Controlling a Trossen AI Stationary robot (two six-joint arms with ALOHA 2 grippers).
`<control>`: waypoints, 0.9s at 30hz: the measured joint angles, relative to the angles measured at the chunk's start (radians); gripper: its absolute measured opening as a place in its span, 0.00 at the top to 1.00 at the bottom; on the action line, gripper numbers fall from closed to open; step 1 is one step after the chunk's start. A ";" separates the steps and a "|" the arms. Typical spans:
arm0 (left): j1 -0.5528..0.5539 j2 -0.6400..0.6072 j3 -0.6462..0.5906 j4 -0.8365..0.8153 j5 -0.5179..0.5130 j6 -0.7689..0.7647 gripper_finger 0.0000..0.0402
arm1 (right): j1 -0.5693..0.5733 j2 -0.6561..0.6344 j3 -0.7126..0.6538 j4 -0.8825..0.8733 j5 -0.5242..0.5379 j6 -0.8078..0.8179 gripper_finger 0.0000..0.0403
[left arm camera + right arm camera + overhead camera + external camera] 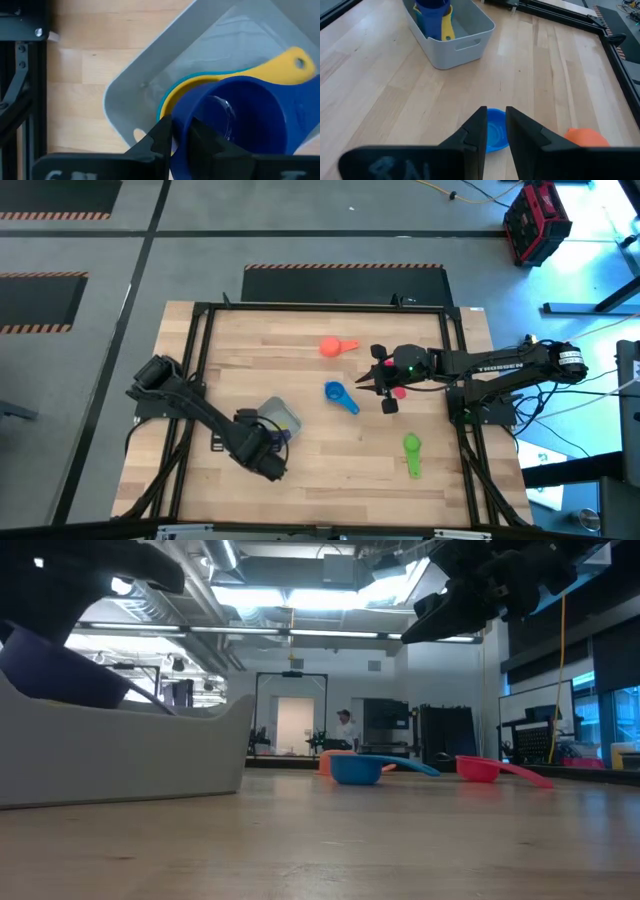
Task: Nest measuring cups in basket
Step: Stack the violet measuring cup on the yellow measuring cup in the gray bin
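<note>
A purple measuring cup (240, 125) is grasped by the left gripper (182, 135) over the basket (130, 85); the right gripper (494, 125), nearly closed and empty, is held above the blue cup (492, 131).

A pale wooden desk (330, 450) sits inside a black metal frame (200, 340). At two o'clock from it, a red and black case (535, 220) rests on the grey floor (300, 220). A distant person (345, 726) stands in the room behind.
</note>
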 joint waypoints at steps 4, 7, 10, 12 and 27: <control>0.008 0.000 0.000 0.000 0.000 0.028 0.87 | 0.000 0.000 0.000 0.000 0.000 0.002 0.81; 0.011 0.000 0.000 0.005 0.011 0.032 0.85 | 0.000 0.000 0.000 0.000 0.000 0.002 0.81; 0.012 0.000 0.000 0.022 0.038 0.051 0.82 | 0.000 0.000 0.000 0.000 0.000 0.001 0.81; 0.012 0.000 0.000 0.027 0.052 0.054 0.79 | 0.000 0.000 0.000 0.000 0.000 0.001 0.81; 0.006 -0.026 0.000 0.021 0.035 0.097 0.66 | 0.000 0.000 0.000 0.000 0.000 0.001 0.81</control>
